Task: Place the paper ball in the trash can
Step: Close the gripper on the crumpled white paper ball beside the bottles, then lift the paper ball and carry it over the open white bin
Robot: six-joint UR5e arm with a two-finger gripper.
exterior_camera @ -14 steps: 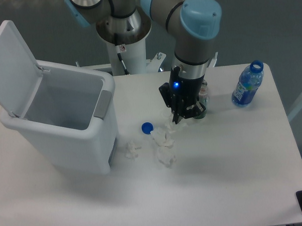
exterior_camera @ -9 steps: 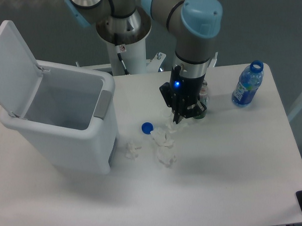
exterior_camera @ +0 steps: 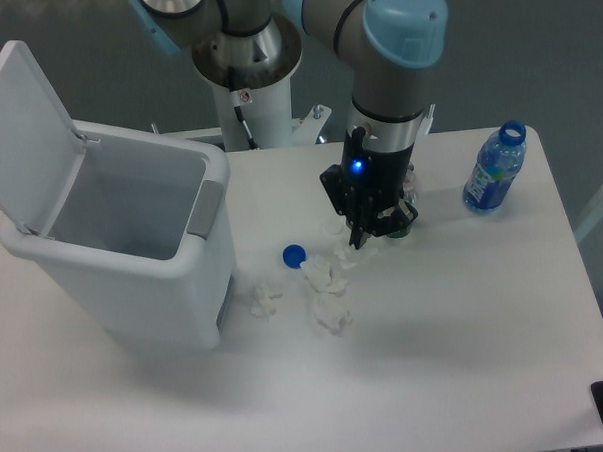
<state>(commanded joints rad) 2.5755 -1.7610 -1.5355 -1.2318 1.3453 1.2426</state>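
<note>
Where the white table fills most of the view, we see a smooth, pale surface with soft shadows under the things on it, and beyond its far edge a dark grey-blue floor or wall. The arm's white pedestal stands at the back edge of the table.

The trash can sits on the left part of the table with its lid tipped up and back, so the inside lies open; a grey panel shows on its right rim.

Near the middle of the table lie several crumpled paper wads. One paper ball lies below the gripper, another wad lies just in front of it, and a third wad lies close to the can's lower right corner. A blue bottle cap rests just left of the nearest wad.

The gripper points down at the table, its tips in line with the paper ball in the view. The fingers are closed, but we cannot tell whether they touch the paper.

A blue water bottle with its cap on stands near the table's right far corner. A small dark-based object sits behind the gripper, mostly hidden.
</note>
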